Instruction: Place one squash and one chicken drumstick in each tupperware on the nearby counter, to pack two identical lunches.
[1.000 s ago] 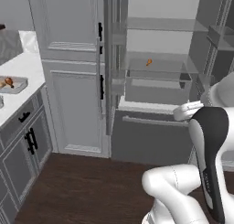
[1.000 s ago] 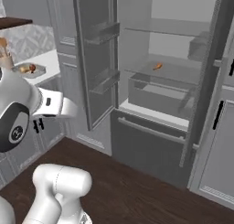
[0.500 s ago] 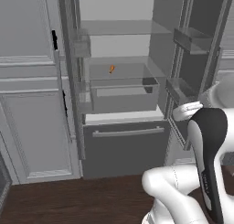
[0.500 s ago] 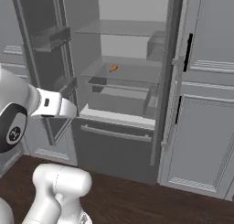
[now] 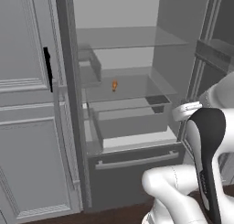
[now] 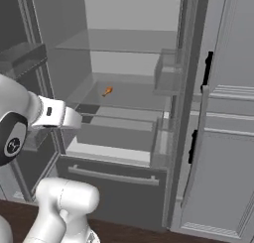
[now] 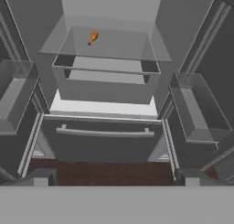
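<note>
one small orange chicken drumstick [image 7: 93, 37] lies far back on the open fridge's glass shelf [image 7: 114, 49]. likely light, rigid, slightly slick; grip the thick end. jaws wide open, empty.

1. Chicken drumstick [image 5: 114, 85] [image 6: 106, 91] [image 7: 93, 37]: orange, darker at its thin end.
2. Fridge interior [image 5: 123, 58]: pale grey, with translucent grey glass shelves [image 7: 109, 45].
3. Freezer drawer [image 7: 104, 141]: dark grey, lighter grey bar handle.
4. Cabinet doors [image 6: 228, 138]: grey panelled, black handles [image 5: 47, 67].
5. Floor [image 7: 105, 173]: dark brown wood grain.
</note>
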